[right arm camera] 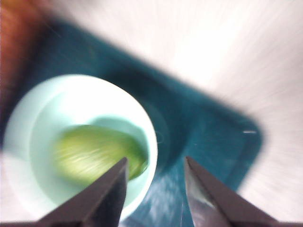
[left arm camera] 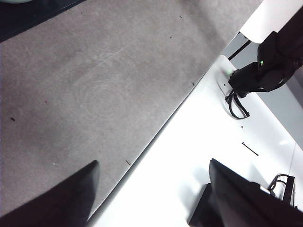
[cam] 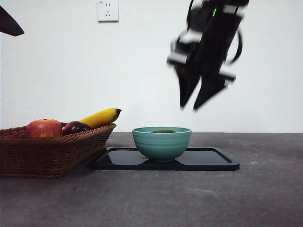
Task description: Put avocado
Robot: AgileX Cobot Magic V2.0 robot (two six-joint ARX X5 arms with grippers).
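In the front view, a teal bowl [cam: 162,142] sits on a dark tray [cam: 208,160] in the middle of the grey table [cam: 189,198]. Just the top of the avocado [cam: 164,131] peeks over the bowl's rim. The right gripper [cam: 190,106] hangs blurry in the upper right of the frame, above the bowl and a bit to its right, its two jaws apart and holding nothing. At the lower left a woven basket [cam: 52,153] holds a red apple [cam: 43,128], a dark plum [cam: 75,127] and a banana [cam: 101,117]. A black tip shows at the top left corner.

In the left wrist view, the left gripper [left arm camera: 151,189] has its jaws wide apart and empty, over the table edge, away from the fruit.

In the right wrist view, all is blurry. The green avocado [right arm camera: 94,151] lies inside the bowl [right arm camera: 28,142] at the lower left of the frame. The right gripper [right arm camera: 156,184] has its jaws apart, with nothing between them.
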